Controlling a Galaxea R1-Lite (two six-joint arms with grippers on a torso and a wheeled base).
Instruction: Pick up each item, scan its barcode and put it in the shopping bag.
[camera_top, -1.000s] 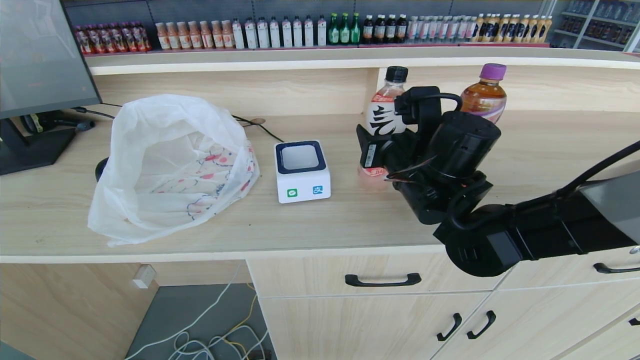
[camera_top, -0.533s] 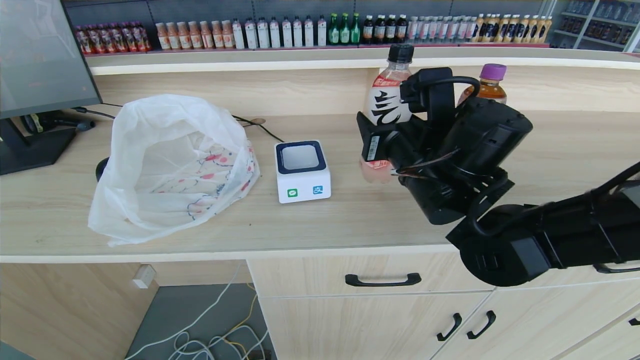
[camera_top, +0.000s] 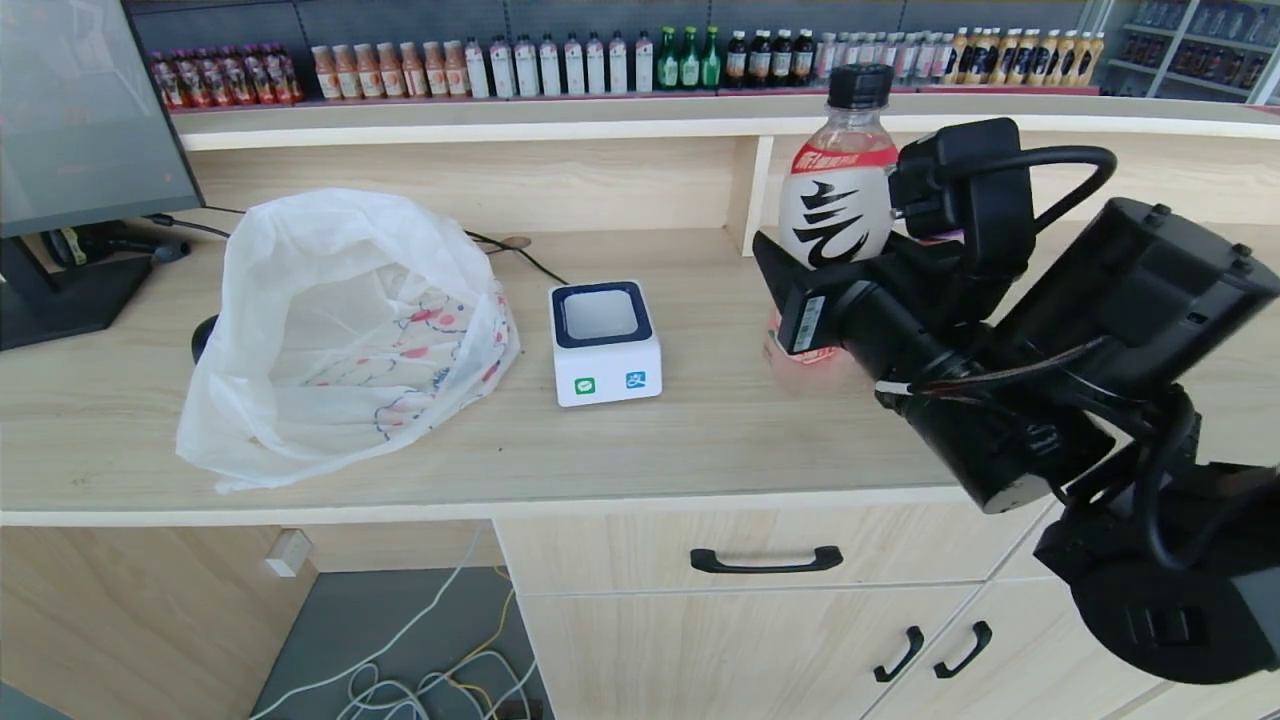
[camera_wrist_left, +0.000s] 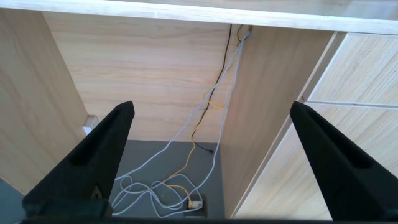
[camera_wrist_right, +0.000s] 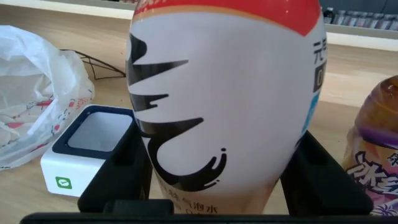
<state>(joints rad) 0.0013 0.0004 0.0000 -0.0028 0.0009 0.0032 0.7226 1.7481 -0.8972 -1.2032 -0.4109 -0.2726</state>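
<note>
— Where is the bottle (camera_top: 838, 200)?
— Upright in the right pincer (camera_top: 835, 305), pinched at its lower half, over the counter (camera_top: 700, 440) and right of the scanner (camera_top: 604, 340). A purple-labelled bottle (camera_wrist_right: 376, 162) is just beside it. The bag (camera_top: 340, 330) lies left of the scanner.
— And the left pincer (camera_wrist_left: 211, 109)?
— Spread wide below counter level, facing floor cables (camera_wrist_left: 168, 186).

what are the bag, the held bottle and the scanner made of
Bag: thin plastic film, translucent and crumpled.
Bottle: clear plastic, probably, with a glossy printed sleeve and black cap.
Scanner: smooth white hard plastic, it seems, dark-rimmed window on top.
</note>
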